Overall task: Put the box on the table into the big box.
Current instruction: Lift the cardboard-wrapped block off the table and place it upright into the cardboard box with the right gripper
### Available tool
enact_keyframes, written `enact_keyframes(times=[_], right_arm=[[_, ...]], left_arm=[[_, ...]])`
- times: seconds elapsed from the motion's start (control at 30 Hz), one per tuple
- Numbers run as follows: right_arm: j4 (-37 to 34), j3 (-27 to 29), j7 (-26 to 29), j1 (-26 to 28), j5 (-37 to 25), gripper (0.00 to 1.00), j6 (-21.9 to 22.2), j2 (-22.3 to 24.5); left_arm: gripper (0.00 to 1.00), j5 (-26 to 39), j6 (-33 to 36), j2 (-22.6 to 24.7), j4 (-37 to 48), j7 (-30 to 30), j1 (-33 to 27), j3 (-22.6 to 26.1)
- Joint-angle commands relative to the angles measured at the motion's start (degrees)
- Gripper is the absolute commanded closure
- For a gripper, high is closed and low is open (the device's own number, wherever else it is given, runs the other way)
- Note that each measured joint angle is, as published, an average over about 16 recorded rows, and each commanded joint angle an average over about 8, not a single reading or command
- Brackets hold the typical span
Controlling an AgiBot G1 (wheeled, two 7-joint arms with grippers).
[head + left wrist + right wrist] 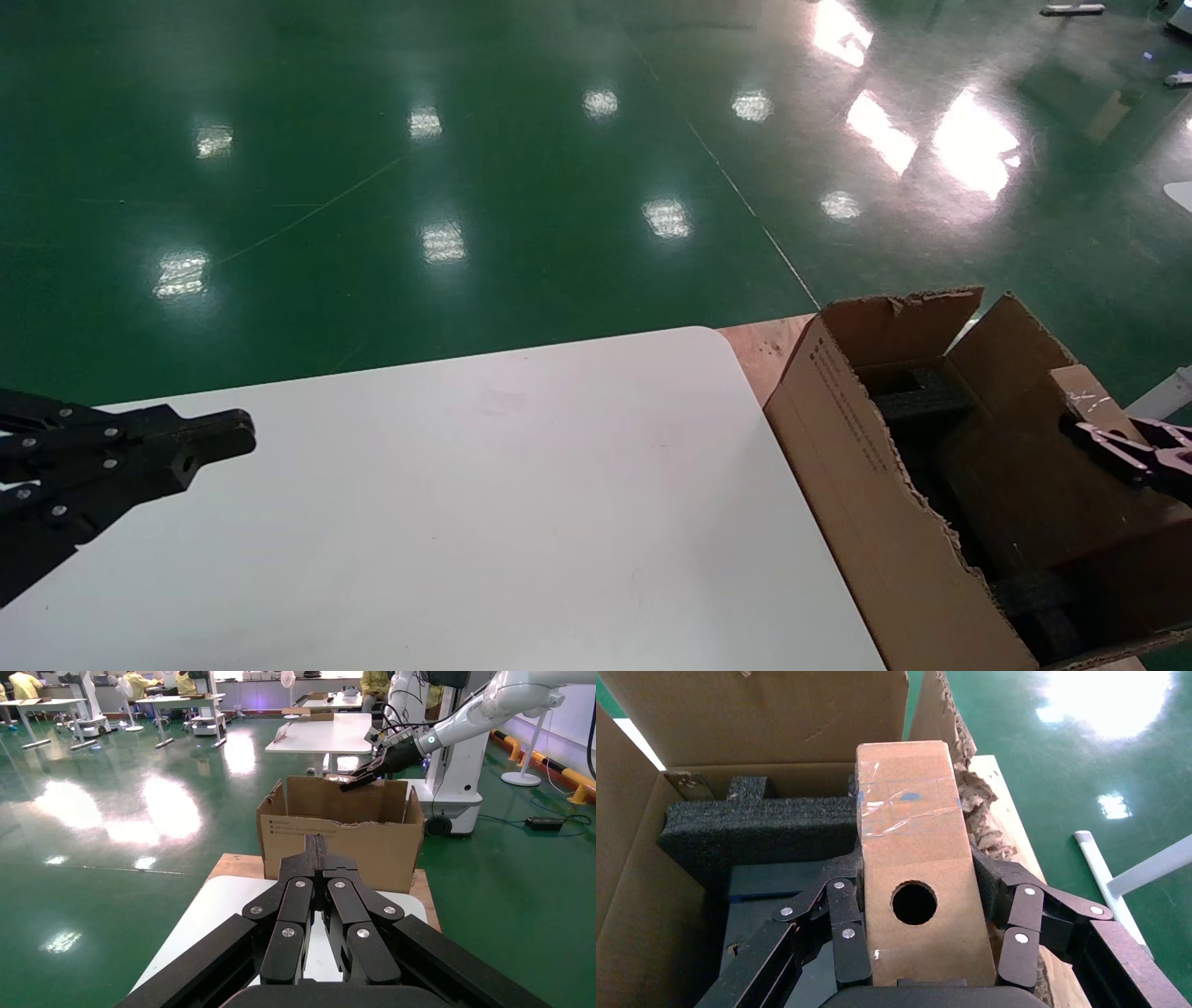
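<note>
The small brown box [909, 811], with a round dark hole in its broad face and clear tape across it, sits between my right gripper's [916, 864] fingers. That gripper is shut on it and holds it over the open big box [758, 713], above the black foam [758, 825] inside. In the head view the box [1085, 396] and right gripper [1094, 438] are over the big box's [866, 466] right part. My left gripper [244, 436] is shut and empty over the left of the white table [466, 503]; in its own wrist view [318, 843] it points at the carton [379, 846].
The carton stands on a wooden board [764, 349] just past the table's right edge and rounded corner. Its ragged flaps stand up around the opening. Green shiny floor [466, 186] lies beyond the table. White tables and another robot's base [457, 790] stand far behind the carton.
</note>
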Motion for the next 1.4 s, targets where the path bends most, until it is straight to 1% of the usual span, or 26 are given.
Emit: enact_keyframes(times=[0.03, 0.7, 0.73, 0.8, 0.83, 0.87, 0.93, 0.97, 1.0, 1.07, 1.1, 1.13, 1.2, 1.23, 1.4], right_arm=[[0.4, 0.2, 0.2, -0.5, 0.0, 1.00, 0.2, 0.0], [3.7, 1.2, 1.8, -3.6, -0.1, 1.00, 2.1, 0.1], [3.9, 1.2, 1.9, -3.7, -0.1, 1.00, 2.2, 0.1], [4.2, 1.2, 2.1, -3.9, -0.2, 0.99, 2.4, 0.1], [4.3, 1.2, 2.2, -3.9, -0.2, 0.96, 2.5, 0.2], [4.5, 1.2, 2.3, -4.0, -0.3, 0.92, 2.6, 0.2], [4.7, 1.1, 2.6, -4.0, -0.4, 0.83, 2.9, 0.2], [4.8, 1.1, 2.7, -4.0, -0.5, 0.73, 3.1, 0.2], [4.9, 1.0, 2.9, -4.0, -0.5, 0.60, 3.2, 0.2], [5.1, 1.0, 3.2, -4.0, -0.6, 0.37, 3.3, 0.3], [5.2, 1.0, 3.4, -4.0, -0.6, 0.27, 3.3, 0.3], [5.3, 1.1, 3.5, -4.0, -0.6, 0.18, 3.3, 0.3], [5.5, 1.1, 3.6, -4.1, -0.7, 0.02, 3.3, 0.3], [5.5, 1.1, 3.6, -4.1, -0.6, 0.00, 3.3, 0.3], [5.7, 1.2, 3.7, -4.2, -0.7, 0.00, 3.3, 0.4]], left_arm=[[1.00, 0.0, 0.0, 0.0, 0.0, 0.0, 0.0, 0.0], [1.00, 0.0, 0.0, 0.0, 0.0, 0.0, 0.0, 0.0], [0.97, 0.0, 0.0, 0.0, 0.0, 0.0, 0.0, 0.0], [0.88, 0.0, 0.0, 0.0, 0.0, 0.0, 0.0, 0.0], [0.81, 0.0, 0.0, 0.0, 0.0, 0.0, 0.0, 0.0], [0.72, 0.0, 0.0, 0.0, 0.0, 0.0, 0.0, 0.0], [0.48, 0.0, 0.0, 0.0, 0.0, 0.0, 0.0, 0.0], [0.36, 0.0, 0.0, 0.0, 0.0, 0.0, 0.0, 0.0], [0.26, 0.0, 0.0, 0.0, 0.0, 0.0, 0.0, 0.0], [0.11, 0.0, 0.0, 0.0, 0.0, 0.0, 0.0, 0.0], [0.05, 0.0, 0.0, 0.0, 0.0, 0.0, 0.0, 0.0], [0.02, 0.0, 0.0, 0.0, 0.0, 0.0, 0.0, 0.0], [0.00, 0.0, 0.0, 0.0, 0.0, 0.0, 0.0, 0.0], [0.00, 0.0, 0.0, 0.0, 0.0, 0.0, 0.0, 0.0], [0.00, 0.0, 0.0, 0.0, 0.0, 0.0, 0.0, 0.0]])
